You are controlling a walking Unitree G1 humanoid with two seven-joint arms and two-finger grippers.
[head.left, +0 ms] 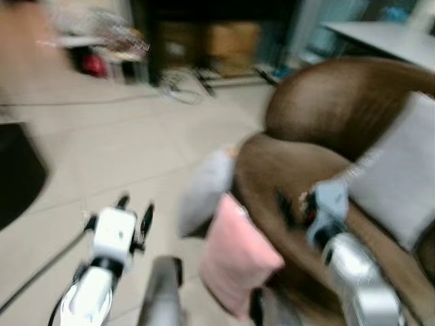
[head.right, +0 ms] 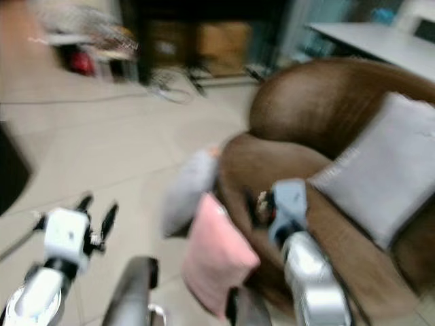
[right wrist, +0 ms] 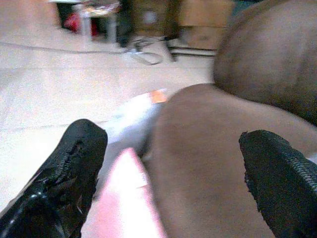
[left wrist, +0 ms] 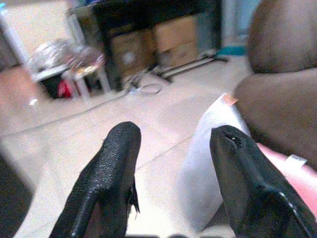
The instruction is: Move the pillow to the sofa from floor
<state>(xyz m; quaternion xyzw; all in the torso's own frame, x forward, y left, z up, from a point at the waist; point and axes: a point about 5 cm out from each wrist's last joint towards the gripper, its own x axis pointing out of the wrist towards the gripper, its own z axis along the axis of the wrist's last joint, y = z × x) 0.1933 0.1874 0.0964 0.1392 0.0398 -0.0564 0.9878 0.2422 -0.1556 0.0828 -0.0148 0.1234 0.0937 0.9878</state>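
The rounded brown leather sofa [head.left: 319,115] takes up the right side of the head views, its broad seat bulging toward the pale tiled floor [head.left: 122,156]. A large light-grey square cushion [head.left: 401,170] already leans against the sofa's back on the seat. Beyond the floor, along the far wall, stands a dark open shelf unit [head.left: 204,34] with brown cardboard boxes [left wrist: 171,39] under it, a tangle of cables [head.left: 180,85] on the tiles before it, and a small red object [head.left: 94,64] further left (all of it blurred).

Two pillows stand on the floor, leaning against the side of the sofa's seat. The pale grey-white pillow [head.left: 204,193] is the farther one, upright and slightly tilted, with a small orange tag [left wrist: 229,99] at its top corner. The pink rectangular pillow [head.left: 238,261] is just beside it, nearer the robot, touching the side of the seat.

The left gripper [head.left: 134,212] hovers over bare tiles to the left of the pillows, its two black fingers [left wrist: 111,178] spread apart with nothing between them. The right gripper [right wrist: 173,173] is held above the sofa's seat, to the right of the pink pillow, fingers [right wrist: 69,168] wide apart and empty.
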